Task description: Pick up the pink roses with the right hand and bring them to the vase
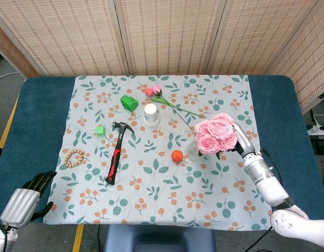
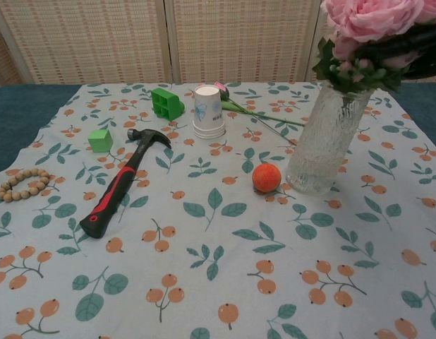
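- The right robot hand (image 1: pixel 239 137) sits at the right edge of the roses, fingers mostly hidden behind the blooms; it has opened and appears to have let go of them, though the grip itself cannot be seen in either view.
- The left robot hand (image 1: pixel 27 197) rests at the near left corner of the desk (image 1: pixel 39 105), holding nothing, fingers loosely apart.
- The roses (image 1: pixel 217 133) are over the vase (image 2: pixel 322 138), foliage at its mouth in the chest view, stems seemingly inside the glass.
- Step in hand, as I judge it: the final one, with the roses at the vase and apparently seated.
- The next move calls for gently lifting the opened hand off to the right without dragging blooms or tipping the tall vase.
- The roses look like a tight bunch of full pink heads with small buds and dark green leaves below; top-heavy, likely to lean now they are let go.
- The vase is tall, clear, textured glass, upright, right of centre on the floral cloth (image 1: pixel 99 194).
- An orange ball (image 2: pixel 266 177) lies just left of the vase.
- Farther left: a paper cup (image 2: pixel 208 111), a loose flower (image 1: pixel 154 91) behind it, and a hammer (image 2: pixel 121 182).
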Tool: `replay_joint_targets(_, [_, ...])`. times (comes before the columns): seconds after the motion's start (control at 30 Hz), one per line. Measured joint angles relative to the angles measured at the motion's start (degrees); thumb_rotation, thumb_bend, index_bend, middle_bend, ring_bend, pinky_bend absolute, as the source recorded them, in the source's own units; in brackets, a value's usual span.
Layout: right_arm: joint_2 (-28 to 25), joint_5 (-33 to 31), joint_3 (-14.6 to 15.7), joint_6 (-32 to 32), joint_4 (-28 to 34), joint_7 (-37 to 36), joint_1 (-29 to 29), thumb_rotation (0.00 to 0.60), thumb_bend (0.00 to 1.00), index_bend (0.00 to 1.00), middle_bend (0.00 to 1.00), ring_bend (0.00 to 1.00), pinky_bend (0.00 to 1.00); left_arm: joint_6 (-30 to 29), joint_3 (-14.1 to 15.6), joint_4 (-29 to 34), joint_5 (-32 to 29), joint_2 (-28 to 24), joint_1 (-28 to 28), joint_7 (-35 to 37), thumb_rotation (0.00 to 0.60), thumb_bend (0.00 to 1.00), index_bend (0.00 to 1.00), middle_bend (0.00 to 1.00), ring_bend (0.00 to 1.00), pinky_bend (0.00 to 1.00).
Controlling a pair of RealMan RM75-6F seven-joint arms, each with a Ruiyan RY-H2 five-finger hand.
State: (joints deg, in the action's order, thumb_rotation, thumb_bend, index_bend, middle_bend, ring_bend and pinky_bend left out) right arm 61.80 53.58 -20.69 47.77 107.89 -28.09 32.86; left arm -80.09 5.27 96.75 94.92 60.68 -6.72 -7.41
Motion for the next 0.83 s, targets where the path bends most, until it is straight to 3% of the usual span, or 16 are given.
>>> replay_joint_targets(0.27, [-2.92, 6.83, 1.32, 1.36, -0.98, 1.03, -2.21, 0.6, 0.03, 0.0, 0.93, 0.69, 0.91, 0.05, 0.04, -0.12, 0.02, 0.02, -0.01, 0.05, 0.6, 0.33, 0.07, 0.1, 0.12, 0.36])
replay_joint_targets(0.43, [-5.85, 12.03, 3.74, 6.76, -0.49, 5.54, -5.73, 0.6, 0.03, 0.0, 0.76, 0.56, 0.88, 0.13, 0.06, -0.26, -0.08, 0.06, 0.0, 0.13, 0.6, 0.33, 0.07, 0.1, 0.12, 0.36])
replay_joint_targets(0.57, [-6.78, 15.96, 6.96, 15.13, -1.02, 13.0, -10.46, 0.6, 0.03, 0.02, 0.7, 0.53, 0.86, 0.14, 0.06, -0.23, -0.24, 0.05, 0.07, -0.17, 0.6, 0.33, 0.07, 0.1, 0.12, 0.36])
replay_joint_targets(0.6, [-6.61, 16.46, 7.67, 17.17, -1.38, 15.32, -11.55, 0.6, 0.03, 0.03, 0.65, 0.49, 0.84, 0.1, 0.06, -0.16, -0.24, 0.04, 0.09, -0.24, 0.6, 0.33, 0.07, 0.1, 0.12, 0.36])
replay_joint_targets(0.67, [-5.56, 17.14, 9.34, 21.84, -2.7, 21.53, -14.11, 0.6, 0.02, 0.02, 0.46, 0.31, 0.7, -0.16, 0.04, -0.05, -0.08, 0.03, 0.15, -0.38, 0.6, 0.33, 0.07, 0.1, 0.12, 0.36])
replay_joint_targets(0.73, [-3.52, 17.31, 11.16, 26.12, -4.96, 28.29, -16.77, 0.6, 0.0, 0.0, 0.2, 0.07, 0.43, -0.35, -0.01, -0.01, 0.18, 0.08, 0.16, -0.55, 0.6, 0.33, 0.07, 0.1, 0.12, 0.36])
replay_joint_targets(0.83, [-0.55, 17.28, 12.89, 31.25, -8.67, 35.78, -19.61, 0.6, 0.0, 0.0, 0.07, 0.0, 0.24, -0.45, -0.16, -0.12, 0.26, 0.34, 0.1, -0.84, 0.6, 0.33, 0.07, 0.1, 0.12, 0.36])
